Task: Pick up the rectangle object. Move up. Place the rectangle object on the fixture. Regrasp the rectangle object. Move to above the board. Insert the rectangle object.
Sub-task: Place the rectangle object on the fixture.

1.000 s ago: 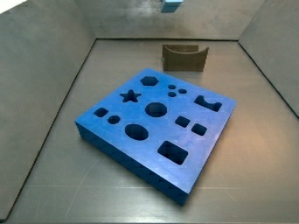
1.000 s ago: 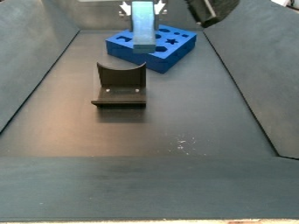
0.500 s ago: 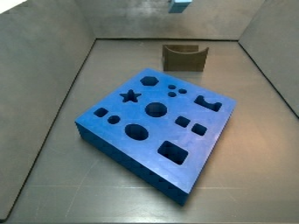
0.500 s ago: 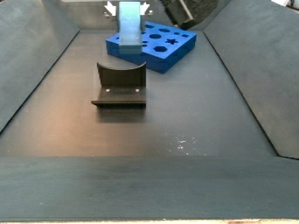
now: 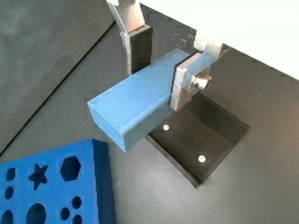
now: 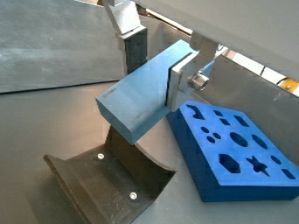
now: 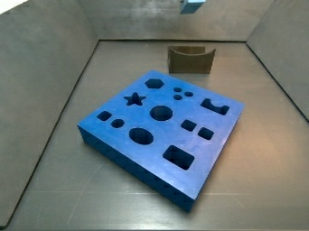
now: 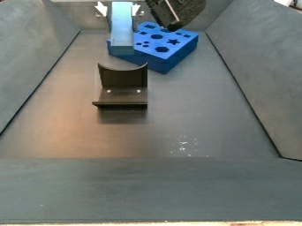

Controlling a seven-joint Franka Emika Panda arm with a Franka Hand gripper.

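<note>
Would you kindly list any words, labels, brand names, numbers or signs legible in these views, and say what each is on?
None: no readable text in any view.
The rectangle object in the pincer above the fixture is plain.
The board has only cut-out shapes, a star among them.
The fixture bears only small pale dots.

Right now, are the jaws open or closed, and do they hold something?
Gripper: closed on the rectangle object, held in the air above the fixture.

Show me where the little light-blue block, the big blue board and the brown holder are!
rectangle object (image 5: 131, 103): a wrist view, its long side face, held in the tool.
board (image 7: 163, 126): a side view, top face between holes.
fixture (image 8: 120, 79): a side view, its curved notch.
</note>
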